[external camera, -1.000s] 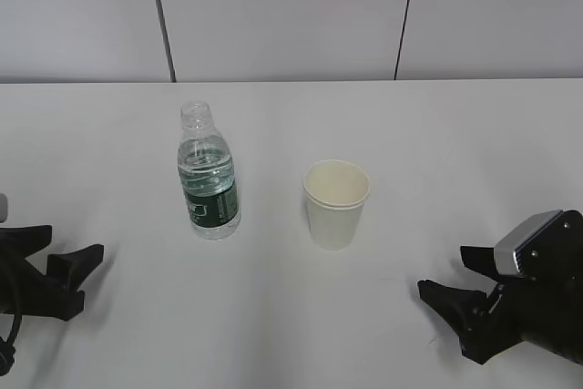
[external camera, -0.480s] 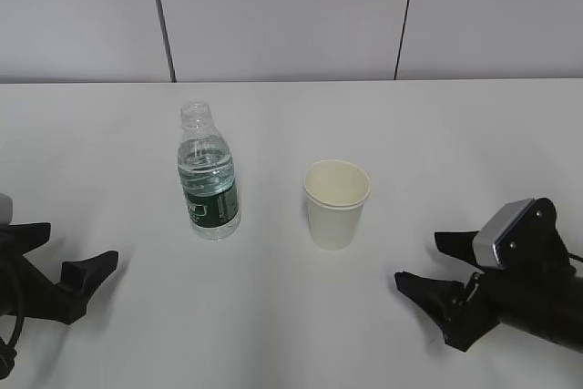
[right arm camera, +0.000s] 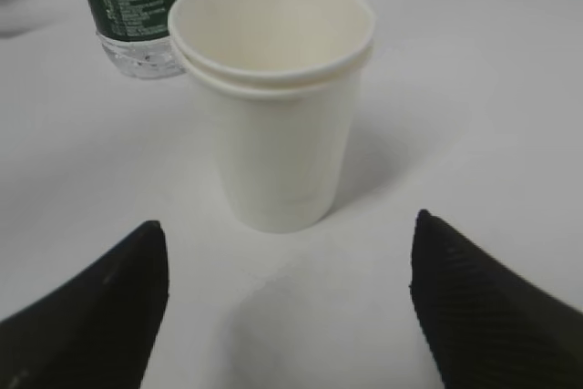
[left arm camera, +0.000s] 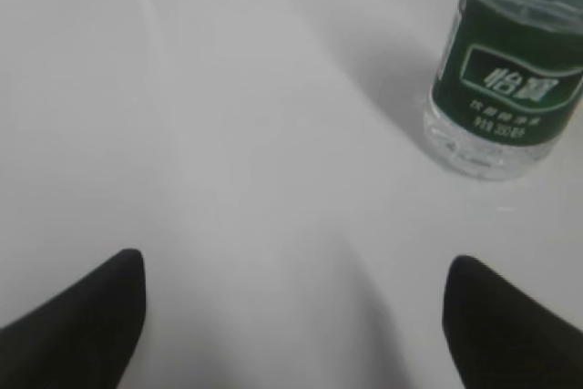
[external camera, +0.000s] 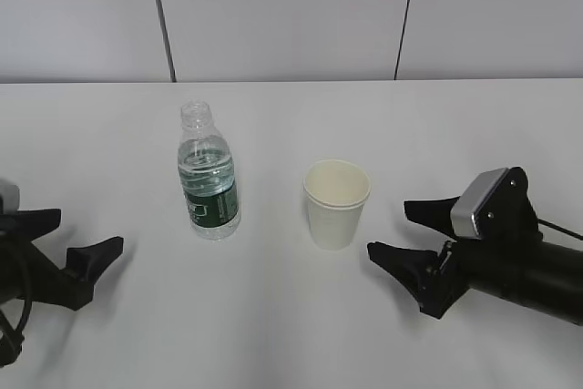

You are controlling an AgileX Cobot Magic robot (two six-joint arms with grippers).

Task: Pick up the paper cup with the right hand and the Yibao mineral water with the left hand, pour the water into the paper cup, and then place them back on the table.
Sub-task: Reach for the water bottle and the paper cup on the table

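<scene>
The cream-white paper cup stands upright mid-table; it fills the right wrist view, straight ahead of the fingers. The Yibao mineral water bottle, uncapped with a green label, stands left of the cup and holds clear water. It shows in the left wrist view at upper right and behind the cup in the right wrist view. My right gripper is open and empty, just right of the cup. My left gripper is open and empty, well left of the bottle, low over the white table.
A grey panelled wall with dark seams runs behind the table's far edge. Nothing else stands on the tabletop besides the bottle and cup.
My right gripper has moved left and forward, toward the cup. My left gripper has crept slightly right toward the bottle. Bottle and cup have not moved.
</scene>
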